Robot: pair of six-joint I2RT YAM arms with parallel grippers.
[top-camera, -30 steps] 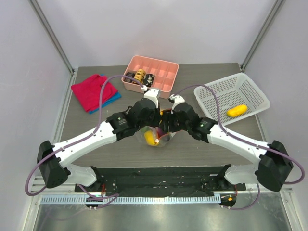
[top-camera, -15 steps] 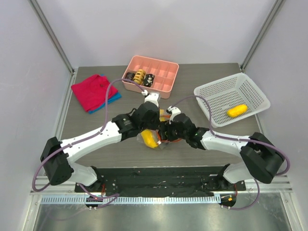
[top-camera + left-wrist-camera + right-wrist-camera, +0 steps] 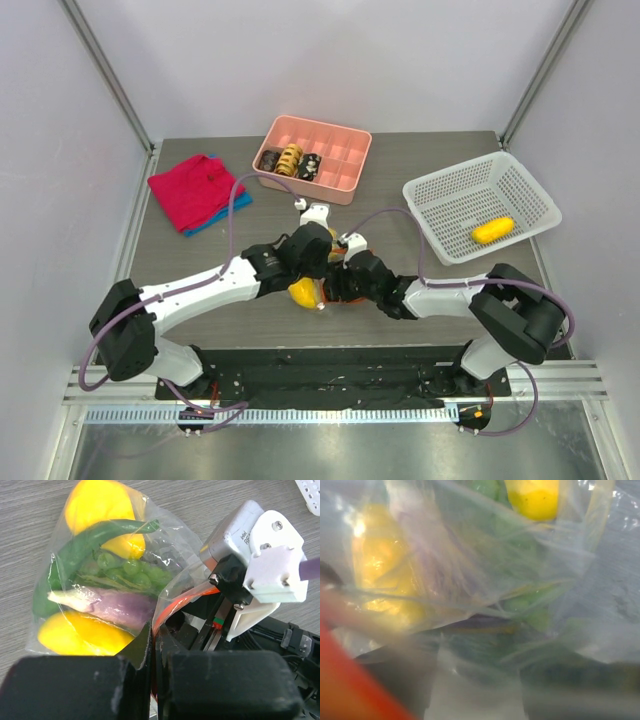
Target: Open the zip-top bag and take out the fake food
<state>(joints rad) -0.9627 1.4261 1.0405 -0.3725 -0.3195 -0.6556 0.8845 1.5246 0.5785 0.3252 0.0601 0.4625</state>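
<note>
From above, the arms cover most of the bag (image 3: 312, 292), which lies well to the near side of the pink tray (image 3: 340, 160); only a yellow lump shows. The right wrist view is a blur of film, so I can't tell how the right gripper (image 3: 338, 285) stands. The left gripper (image 3: 152, 652) is pinched on the bag's orange-red zip edge. Inside is the food (image 3: 112, 611): yellow pieces, a green pod, grapes and an eggplant. Since a second ago the bag has been drawn further from the tray.

Clear zip-top bag (image 3: 174, 562), fake food (image 3: 116, 608) inside
</note>
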